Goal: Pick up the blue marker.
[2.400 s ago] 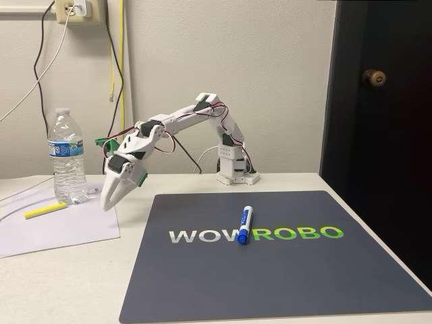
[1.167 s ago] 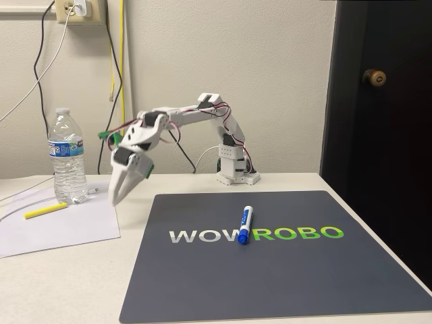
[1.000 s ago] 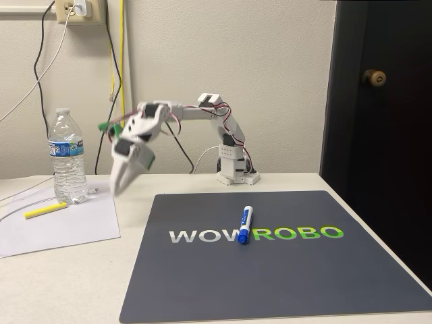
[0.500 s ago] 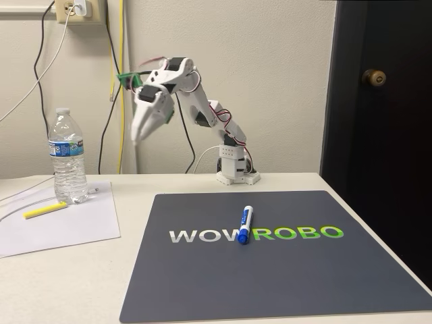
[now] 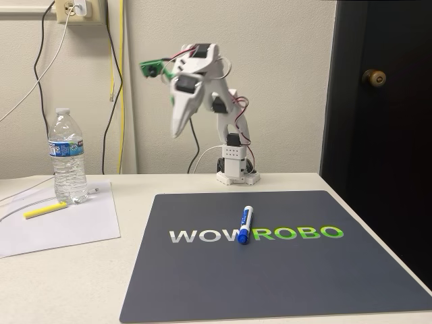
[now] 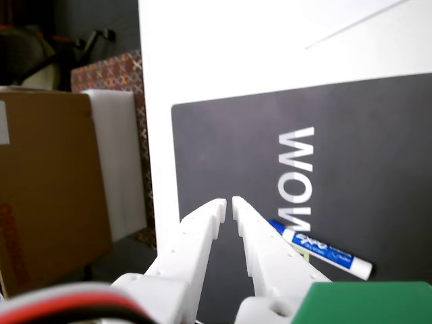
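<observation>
One claw [image 5: 177, 132] raised higher, blue marker [image 5: 244, 224] unmoved

In the wrist view the gripper [image 6: 228, 200] partly hides the capped end of the marker [image 6: 322, 248], and the mat [image 6: 378, 155] runs off the right edge. In the fixed view the gripper [image 5: 177, 129] is motion-blurred, its fingertips indistinct.

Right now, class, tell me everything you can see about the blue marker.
The blue marker is short and thick, with a white plastic-looking barrel, a blue cap and a blue printed label. It lies flat on the dark mat, across the gap between the white and green letters, cap end toward the fixed camera. Nothing touches it but the mat; the gripper hangs high above, apart from it.
</observation>
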Controlling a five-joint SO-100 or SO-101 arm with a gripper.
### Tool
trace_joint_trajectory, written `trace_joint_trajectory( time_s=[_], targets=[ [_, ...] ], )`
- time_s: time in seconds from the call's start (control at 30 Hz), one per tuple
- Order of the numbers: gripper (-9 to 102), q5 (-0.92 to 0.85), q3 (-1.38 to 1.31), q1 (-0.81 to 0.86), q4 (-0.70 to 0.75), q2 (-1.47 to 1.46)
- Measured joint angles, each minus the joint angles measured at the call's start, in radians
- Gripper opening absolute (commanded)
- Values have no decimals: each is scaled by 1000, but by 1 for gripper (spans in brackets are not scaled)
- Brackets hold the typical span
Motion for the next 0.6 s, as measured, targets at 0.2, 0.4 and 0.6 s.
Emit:
trace_joint_trajectory(
  time_s=[0.2, 0.4, 0.6],
  targets=[
    [0, 0, 304, -109, 0, 245],
    [0, -32, 465, -229, 0, 314],
    [0, -94, 517, -330, 0, 302]
  ],
)
